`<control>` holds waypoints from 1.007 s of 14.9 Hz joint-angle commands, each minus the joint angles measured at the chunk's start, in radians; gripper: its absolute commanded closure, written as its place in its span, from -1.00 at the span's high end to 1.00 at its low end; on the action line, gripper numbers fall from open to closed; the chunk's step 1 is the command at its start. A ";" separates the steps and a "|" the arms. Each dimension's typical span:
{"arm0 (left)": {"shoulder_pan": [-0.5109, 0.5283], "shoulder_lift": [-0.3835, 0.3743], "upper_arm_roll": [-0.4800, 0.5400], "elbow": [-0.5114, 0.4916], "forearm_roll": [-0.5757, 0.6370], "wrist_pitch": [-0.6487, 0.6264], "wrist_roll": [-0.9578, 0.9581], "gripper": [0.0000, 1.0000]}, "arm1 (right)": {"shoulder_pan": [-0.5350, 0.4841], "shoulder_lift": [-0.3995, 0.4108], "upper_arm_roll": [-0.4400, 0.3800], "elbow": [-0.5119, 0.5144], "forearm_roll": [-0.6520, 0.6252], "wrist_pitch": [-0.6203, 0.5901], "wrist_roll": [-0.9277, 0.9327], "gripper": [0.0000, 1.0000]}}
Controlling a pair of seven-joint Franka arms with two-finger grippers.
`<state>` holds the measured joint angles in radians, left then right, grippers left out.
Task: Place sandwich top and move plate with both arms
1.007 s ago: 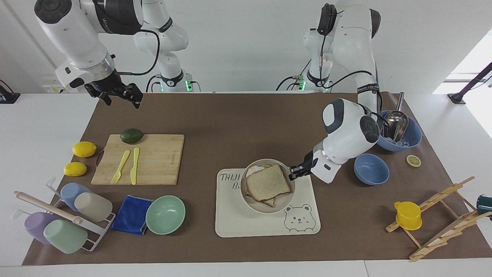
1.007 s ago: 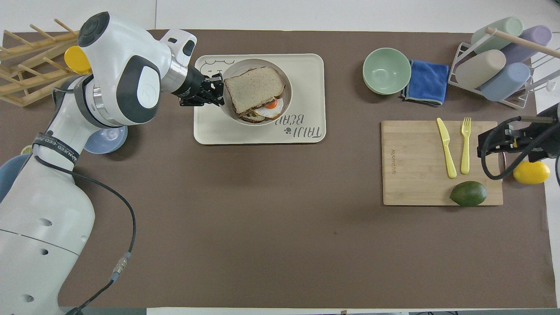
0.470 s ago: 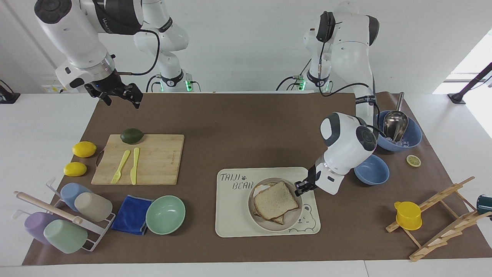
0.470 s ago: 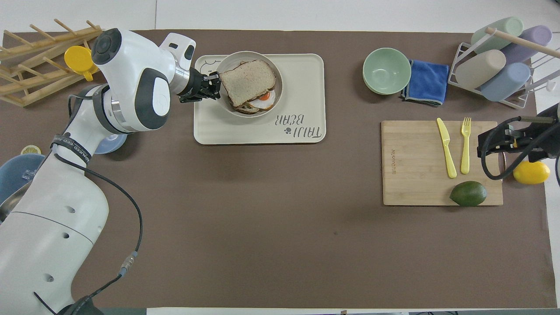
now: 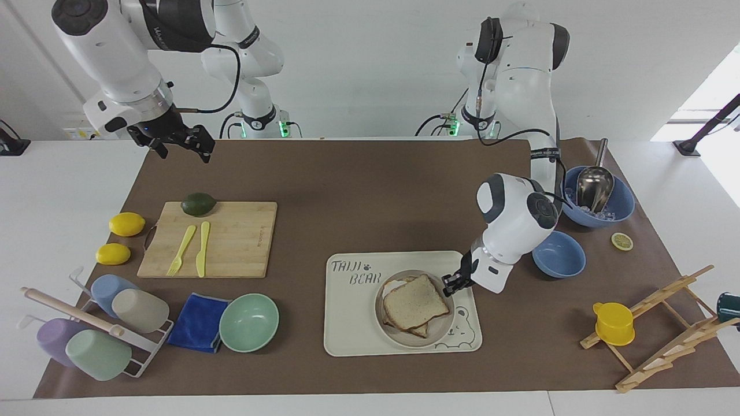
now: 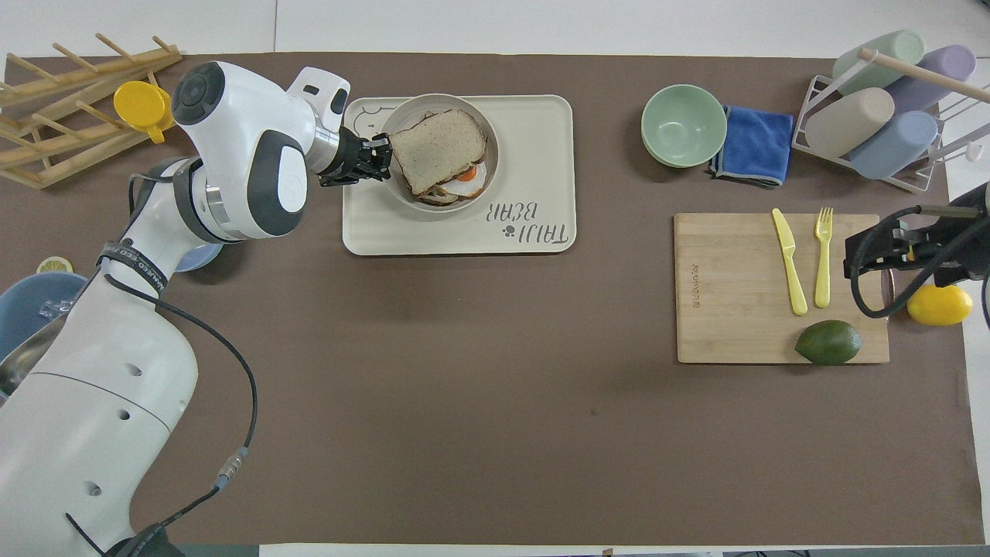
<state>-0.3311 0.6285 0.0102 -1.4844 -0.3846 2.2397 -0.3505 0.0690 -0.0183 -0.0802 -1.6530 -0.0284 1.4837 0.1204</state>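
I've carried the plate down onto the tray; my left end effector seems still pinched on its rim. Right end effector waits wide above the board.

Even, bright light filled both views, with daylight blown out to white at the window edge in the facing view, soft faint shadows lay beneath things on the brown table, and focus stayed sharp throughout.
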 commanded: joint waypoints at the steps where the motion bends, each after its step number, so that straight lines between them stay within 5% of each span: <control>1: -0.003 -0.029 0.011 -0.033 0.047 0.002 0.011 1.00 | -0.003 -0.023 -0.006 -0.025 0.022 0.004 -0.015 1.00; 5: 0.007 -0.041 0.013 0.006 0.127 -0.074 0.011 1.00 | -0.003 -0.023 -0.006 -0.025 0.022 0.004 -0.015 1.00; 15: 0.044 -0.374 0.120 0.000 0.328 -0.451 0.128 1.00 | -0.003 -0.023 -0.006 -0.025 0.022 0.004 -0.015 1.00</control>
<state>-0.2897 0.3364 0.1324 -1.4548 -0.1190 1.8625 -0.2526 0.0690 -0.0183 -0.0802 -1.6530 -0.0284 1.4837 0.1204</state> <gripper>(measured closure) 0.000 0.000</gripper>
